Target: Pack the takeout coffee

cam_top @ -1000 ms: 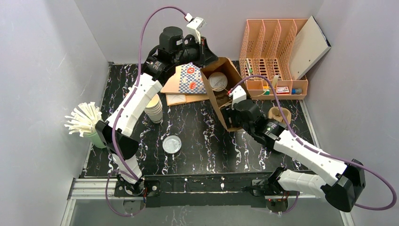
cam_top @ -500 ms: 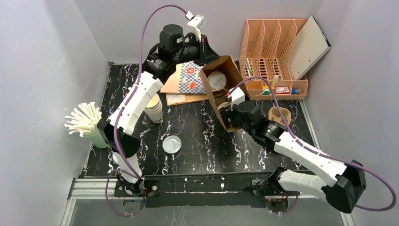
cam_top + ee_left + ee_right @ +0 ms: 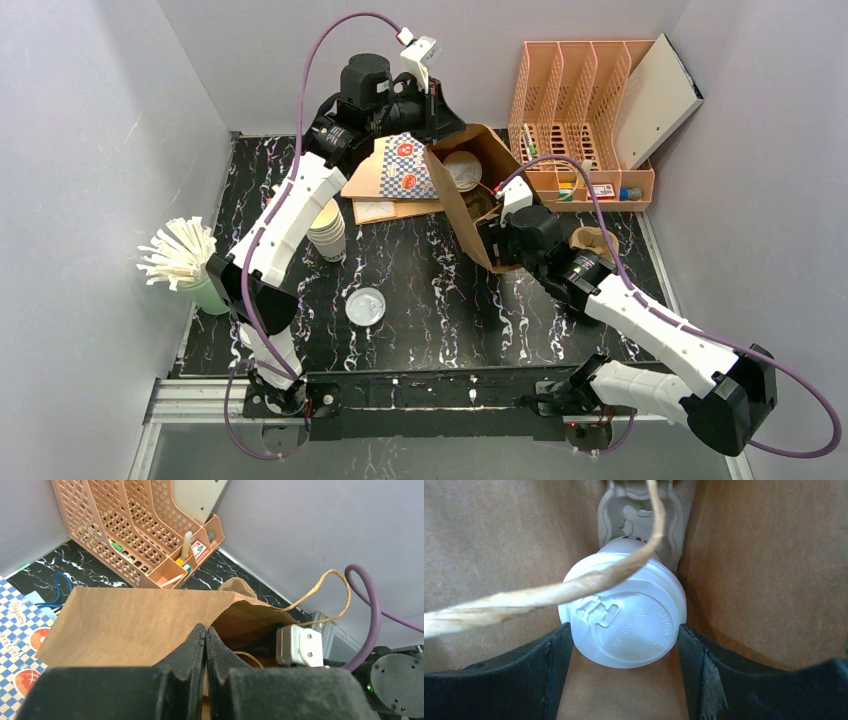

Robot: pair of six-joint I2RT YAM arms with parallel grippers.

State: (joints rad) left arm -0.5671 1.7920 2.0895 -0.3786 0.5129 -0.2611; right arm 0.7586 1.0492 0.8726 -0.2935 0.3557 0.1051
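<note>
Two arms on one bag. Brown kraft paper bag (image 3: 130,620) stands upright at the far edge of the surface, just right of the middle, mouth up.

Left gripper (image 3: 205,630): jaws fully closed, pinching the bag's upper rim. My read is that it's there to hold the floppy mouth open so the other arm has room.

Right gripper (image 3: 624,632): reached inside the bag, jaws wide, black pads pressed on both sides of the lidded cup (image 3: 634,610). Looks like a grip at the lid, not a hover.

Cup is deep in the bag, its base against a moulded pulp carrier (image 3: 634,500). Probably being seated there so it can't tip over. Only a little of the side shows beyond the lid, white with black print.

Materials:
- Lid is smooth white plastic, round, with an embossed sip tab. It looks slick, and the grip is on it rather than the paper wall.
- Bag paper is matte, creased and thin.
- Twisted paper handle (image 3: 524,600) droops across the lid, a snag risk on retract.
</note>
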